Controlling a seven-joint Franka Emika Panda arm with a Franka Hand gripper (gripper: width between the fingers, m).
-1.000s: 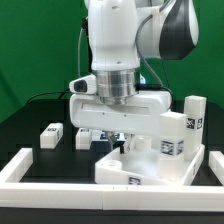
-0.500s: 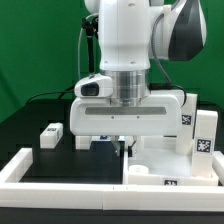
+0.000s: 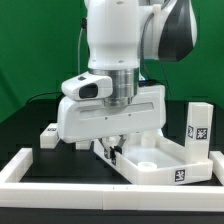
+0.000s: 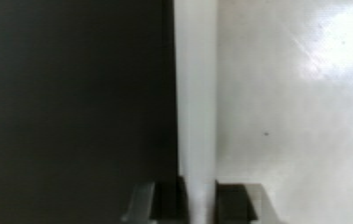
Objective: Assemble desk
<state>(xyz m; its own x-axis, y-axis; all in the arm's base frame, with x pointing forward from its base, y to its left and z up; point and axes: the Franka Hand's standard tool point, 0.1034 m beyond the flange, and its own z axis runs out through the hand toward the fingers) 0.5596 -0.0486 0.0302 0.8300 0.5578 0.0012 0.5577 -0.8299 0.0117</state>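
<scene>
- At five o'clock in the exterior view, the wide, flat white plastic tabletop slab is seen lying on the black table, with its recessed face turned up and a leg block set in it.
- Its raised rim is shown in the wrist view passing between the fingers of the two-finger gripper, which is judged to be clamped on that rim.
- A short white rectangular leg block is stood upright at three o'clock, in the slab's corner.
- A second white leg block is laid flat at nine o'clock, well apart from the slab.
- One leg is seen fitted, so the assembly is judged to be at an early stage, with the rest of the leg fitting left to do.
- Further legs may be hidden behind the arm.
- The long white border rail is seen from six to eight o'clock.
</scene>
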